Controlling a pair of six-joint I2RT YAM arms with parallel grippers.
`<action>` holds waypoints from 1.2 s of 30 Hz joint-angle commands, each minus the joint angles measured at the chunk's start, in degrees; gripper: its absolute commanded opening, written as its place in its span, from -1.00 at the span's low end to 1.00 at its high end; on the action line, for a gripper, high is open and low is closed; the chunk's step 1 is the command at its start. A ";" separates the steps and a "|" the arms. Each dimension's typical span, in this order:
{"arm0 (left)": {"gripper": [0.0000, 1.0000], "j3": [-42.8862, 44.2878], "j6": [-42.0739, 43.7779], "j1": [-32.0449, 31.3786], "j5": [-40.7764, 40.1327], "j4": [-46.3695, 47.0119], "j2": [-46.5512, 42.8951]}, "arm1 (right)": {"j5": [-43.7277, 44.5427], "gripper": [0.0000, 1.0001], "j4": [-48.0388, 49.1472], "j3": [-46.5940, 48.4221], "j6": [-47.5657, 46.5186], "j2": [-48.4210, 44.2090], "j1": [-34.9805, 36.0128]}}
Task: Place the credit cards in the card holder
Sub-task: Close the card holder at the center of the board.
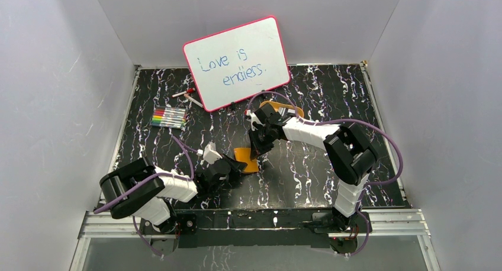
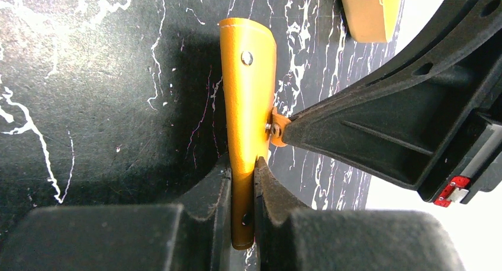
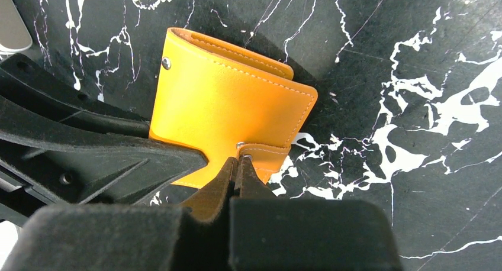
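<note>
The orange card holder (image 1: 245, 159) lies folded near the table's middle. My left gripper (image 1: 232, 168) is shut on its near edge, seen edge-on in the left wrist view (image 2: 241, 171), with the holder (image 2: 248, 87) standing up between the pads. My right gripper (image 1: 258, 150) is shut on the holder's snap tab (image 3: 264, 155); its tips (image 3: 240, 164) meet at the snap, against the holder's cover (image 3: 231, 99). The right finger also reaches the tab in the left wrist view (image 2: 355, 129). I cannot make out any credit cards.
A pink-framed whiteboard (image 1: 237, 63) leans on the back wall. A row of markers (image 1: 169, 117) and a loose red-capped marker (image 1: 188, 95) lie at back left. An orange tray (image 1: 288, 111) sits behind the right arm, mostly hidden.
</note>
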 commanded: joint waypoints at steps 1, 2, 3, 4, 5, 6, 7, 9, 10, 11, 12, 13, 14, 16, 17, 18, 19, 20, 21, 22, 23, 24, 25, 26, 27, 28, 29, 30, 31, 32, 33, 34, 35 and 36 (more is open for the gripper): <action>-1.00 -1.78 3.65 0.03 -3.24 -13.87 1.01 | -1.99 -1.00 -2.74 2.38 -4.02 -2.98 0.10; -1.00 -1.78 3.72 0.04 -3.30 -13.95 0.92 | -2.23 -1.00 -3.14 2.50 -4.46 -2.97 0.13; -1.00 -1.78 3.80 0.10 -3.33 -14.02 0.90 | -2.35 -1.00 -3.35 2.52 -4.95 -2.90 0.08; -1.00 -1.70 3.82 0.10 -3.35 -14.10 0.90 | -2.56 -1.00 -3.36 2.48 -5.22 -2.95 0.08; -1.00 -1.69 3.83 0.09 -3.35 -14.02 0.89 | -2.66 -1.00 -3.21 2.37 -5.35 -3.04 0.15; -1.00 -1.69 3.81 0.06 -3.35 -14.05 0.97 | -2.74 -1.00 -2.96 2.27 -5.44 -3.06 0.05; -1.00 -1.69 3.77 0.09 -3.28 -13.95 1.06 | -2.82 -1.00 -2.65 2.18 -5.35 -3.06 0.07; -1.00 -1.69 3.89 0.09 -3.16 -13.90 1.11 | -3.01 -1.00 -1.87 2.02 -5.00 -3.00 0.04; -1.00 -1.69 3.93 0.09 -3.17 -13.93 1.09 | -3.02 -1.00 -1.30 1.92 -4.66 -3.10 0.07; -1.00 -1.65 4.05 0.08 -3.24 -14.01 1.01 | -3.02 -1.00 -0.63 1.83 -4.28 -3.19 0.07; -1.00 -1.61 4.15 0.09 -3.25 -14.06 0.94 | -3.14 -1.00 -0.06 1.79 -3.96 -3.16 0.04; -1.00 -1.67 4.13 0.05 -3.26 -14.05 0.90 | -3.23 -1.00 0.28 1.92 -3.63 -3.01 0.05; -1.00 -1.71 4.16 0.06 -3.26 -14.06 0.90 | -3.28 -1.00 0.56 2.06 -3.46 -2.83 0.05; -1.00 -1.60 4.26 0.10 -3.22 -14.13 0.85 | -3.22 -1.00 1.10 2.21 -3.11 -2.48 0.06; -1.00 -1.60 4.27 0.09 -3.26 -14.19 0.81 | -3.12 -1.00 1.15 2.36 -3.07 -2.34 0.04; -1.00 -1.68 4.27 0.08 -3.25 -14.23 0.76 | -3.11 -1.00 1.17 2.54 -2.99 -2.17 0.00; -1.00 -1.69 4.27 0.09 -3.22 -14.24 0.72 | -3.06 -1.00 1.17 2.60 -2.95 -2.04 0.05; -1.00 -1.69 4.27 0.10 -3.25 -14.21 0.71 | -3.02 -1.00 1.17 2.61 -2.99 -1.94 0.06; -1.00 -1.77 4.27 0.10 -3.31 -14.15 0.72 | -3.06 -1.00 1.24 2.61 -2.99 -1.92 0.03; -1.00 -1.78 4.27 0.10 -3.35 -14.11 0.72 | -3.17 -1.00 1.32 2.61 -2.97 -1.93 0.00; -1.00 -1.78 4.27 0.07 -3.31 -14.00 0.78 | -3.30 -1.00 1.39 2.61 -2.91 -1.84 0.00; -1.00 -1.78 4.25 0.10 -3.27 -13.96 0.80 | -3.61 -1.00 1.50 2.59 -2.84 -1.72 0.05; -1.00 -1.78 4.26 0.09 -3.21 -13.85 0.88 | -3.79 -1.00 1.44 2.61 -2.79 -1.60 0.00; -1.00 -1.78 4.27 0.06 -3.17 -13.72 0.97 | -3.81 -1.00 1.48 2.61 -2.76 -1.52 0.02; -1.00 -1.78 4.33 0.10 -3.13 -13.65 1.05 | -3.81 -1.00 1.63 2.53 -2.67 -1.44 0.06; -1.00 -1.78 4.33 0.06 -3.06 -13.60 1.07 | -3.74 -1.00 1.69 2.52 -2.55 -1.40 0.04; -1.00 -1.78 4.35 0.10 -3.00 -13.56 1.07 | -3.72 -1.00 1.84 2.52 -2.49 -1.35 0.07; -1.00 -1.78 4.34 0.06 -3.01 -13.58 1.07 | -3.79 -1.00 1.91 2.56 -2.46 -1.38 0.01; -1.00 -1.78 4.35 0.05 -3.00 -13.62 0.99 | -3.81 -1.00 1.89 2.65 -2.39 -1.22 0.05; -1.00 -1.78 4.35 0.10 -3.02 -13.50 0.98 | -3.81 -1.00 1.92 2.73 -2.31 -1.07 0.03; -1.00 -1.78 4.40 0.10 -2.99 -13.52 0.98 | -3.81 -1.00 1.88 2.78 -2.19 -0.98 0.08; -1.00 -1.78 4.38 0.10 -2.94 -13.45 0.98 | -3.67 -1.00 1.88 2.85 -2.12 -0.89 0.06; -1.00 -1.78 4.44 0.07 -2.99 -13.37 0.98 | -3.64 -1.00 1.88 2.91 -2.07 -0.77 0.02; -1.00 -1.78 4.44 0.08 -3.00 -13.33 0.98 | -3.63 -1.00 1.83 2.95 -2.11 -0.64 0.09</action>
